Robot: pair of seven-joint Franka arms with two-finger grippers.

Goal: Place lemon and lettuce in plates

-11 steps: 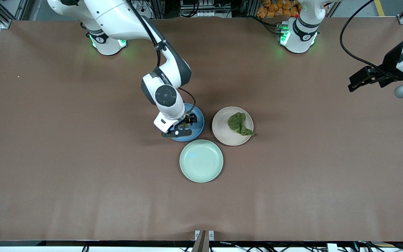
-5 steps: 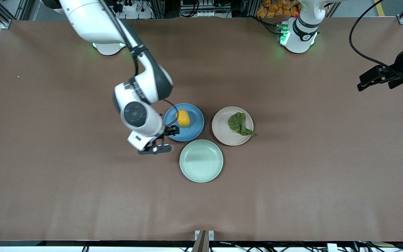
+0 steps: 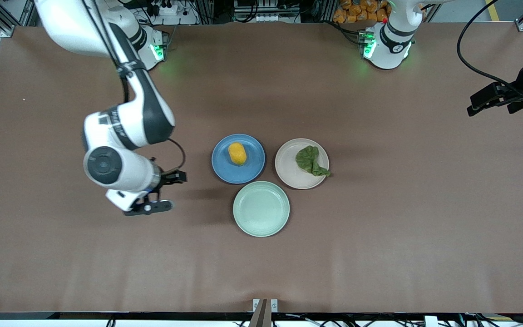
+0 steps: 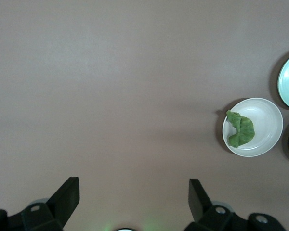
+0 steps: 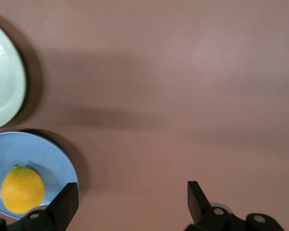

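With both items lying in plates, the task looks finished and only the parking of the arms seems left.

Going from the right arm's end of the surface (image 3: pixel 61 254): the right gripper (image 3: pixel 167 190) hangs over bare surface beside the blue plate (image 3: pixel 252 169), its fingers (image 5: pixel 65 204) spread apart and holding nothing. The lemon (image 3: pixel 237 153) lies in the blue plate, a little off its middle. An empty mint plate (image 3: pixel 261 208) sits nearer to the camera, just beside both others. The lettuce (image 3: pixel 310 161) lies in the beige plate (image 3: pixel 288 168), its pointed end over the rim. The left gripper (image 3: pixel 486 97) waits well apart at the left arm's end, fingers (image 4: pixel 62 199) wide and empty. I judge no further grasp is needed; at most, the lettuce tip could be pushed fully inside.
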